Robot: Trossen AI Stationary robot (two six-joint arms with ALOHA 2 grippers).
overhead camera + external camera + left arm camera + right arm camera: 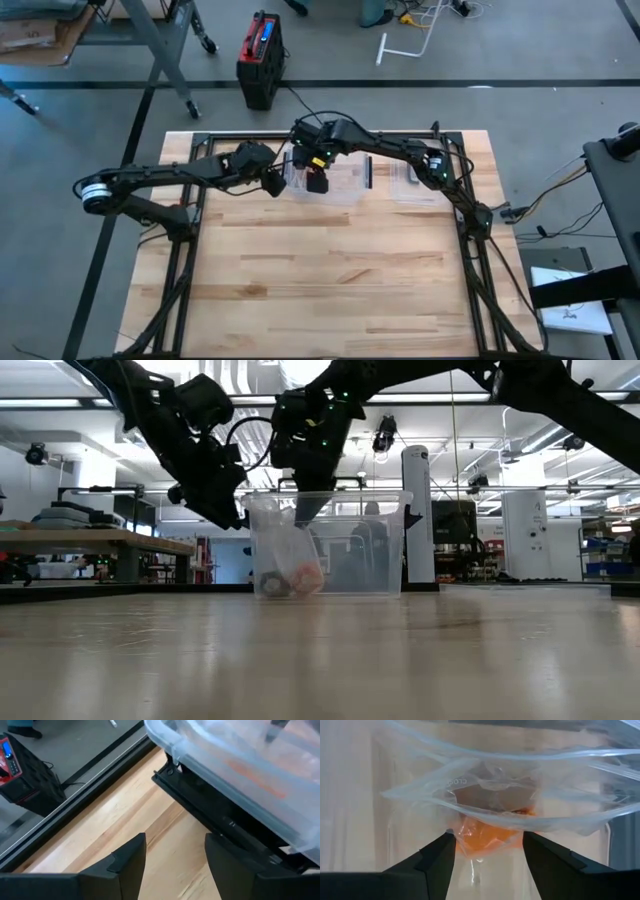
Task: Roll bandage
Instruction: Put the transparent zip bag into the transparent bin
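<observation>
Both grippers stood open and empty: right gripper (487, 857) above the bagged bandage (485, 832) inside the clear bin (385, 505), left gripper (175, 862) beside it; I feared pinching only slippery bag (445, 790).

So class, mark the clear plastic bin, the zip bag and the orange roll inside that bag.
clear plastic bin (385, 545): low view, front wall.
zip bag (470, 782): right wrist view, open upper rim.
orange roll (482, 836): right wrist view, middle, seen through the bag.
</observation>
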